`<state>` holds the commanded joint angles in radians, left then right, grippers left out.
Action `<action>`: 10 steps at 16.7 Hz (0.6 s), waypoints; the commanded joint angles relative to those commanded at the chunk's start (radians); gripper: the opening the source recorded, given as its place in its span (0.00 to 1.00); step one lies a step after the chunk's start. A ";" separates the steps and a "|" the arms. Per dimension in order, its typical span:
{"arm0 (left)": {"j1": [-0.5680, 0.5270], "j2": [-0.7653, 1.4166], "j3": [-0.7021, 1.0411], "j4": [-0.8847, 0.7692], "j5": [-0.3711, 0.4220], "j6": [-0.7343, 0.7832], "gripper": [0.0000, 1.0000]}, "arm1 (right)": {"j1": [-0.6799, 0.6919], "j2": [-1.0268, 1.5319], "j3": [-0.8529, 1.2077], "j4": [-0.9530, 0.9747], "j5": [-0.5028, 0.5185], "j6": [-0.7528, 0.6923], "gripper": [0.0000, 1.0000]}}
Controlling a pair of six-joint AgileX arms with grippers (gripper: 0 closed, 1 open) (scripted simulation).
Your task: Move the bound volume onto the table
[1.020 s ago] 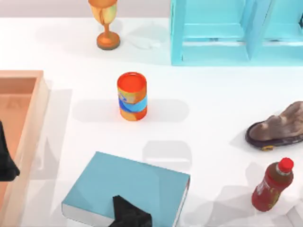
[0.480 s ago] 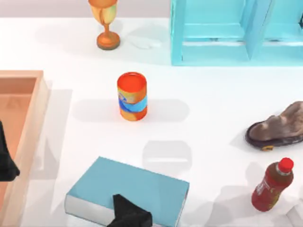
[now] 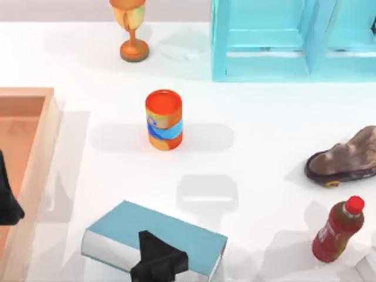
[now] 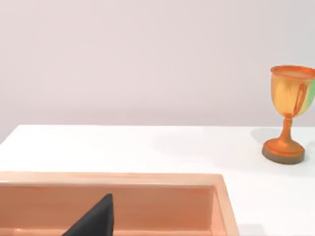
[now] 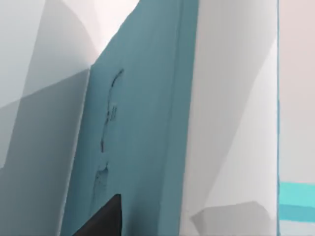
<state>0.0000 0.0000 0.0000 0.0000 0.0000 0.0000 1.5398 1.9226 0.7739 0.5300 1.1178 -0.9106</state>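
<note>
The bound volume [image 3: 176, 232], a teal-blue hardcover with white page edges, is at the front middle of the white table [image 3: 252, 129]. It is tilted, its left page edge raised and showing. My right gripper [image 3: 157, 263] is shut on its near edge. The right wrist view has the teal cover [image 5: 142, 147] close up, with one black fingertip [image 5: 103, 219] against it. My left gripper [image 3: 6, 202] is parked at the far left over the wooden tray [image 3: 41, 147].
An orange can [image 3: 164, 119] stands mid-table behind the book. A gold goblet [image 3: 133, 29] is at the back, next to a cyan shelf unit [image 3: 282, 41] at back right. A brown shoe [image 3: 346, 157] and a red bottle [image 3: 339, 230] sit at the right.
The book has tipped up in my right gripper. Its cover looks shorter and its white page edge broader than a second ago. The left arm has not moved.
</note>
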 joint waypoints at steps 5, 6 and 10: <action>0.000 0.000 0.000 0.000 0.000 0.000 1.00 | 0.001 0.001 -0.001 0.000 0.000 0.001 1.00; 0.000 0.000 0.000 0.000 0.000 0.000 1.00 | 0.002 0.002 0.000 -0.001 0.000 0.002 1.00; 0.000 0.000 0.000 0.000 0.000 0.000 1.00 | 0.074 0.026 0.042 -0.109 0.027 0.101 1.00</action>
<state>0.0000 0.0000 0.0000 0.0000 0.0000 0.0000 1.6134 1.9482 0.8154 0.4206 1.1446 -0.8100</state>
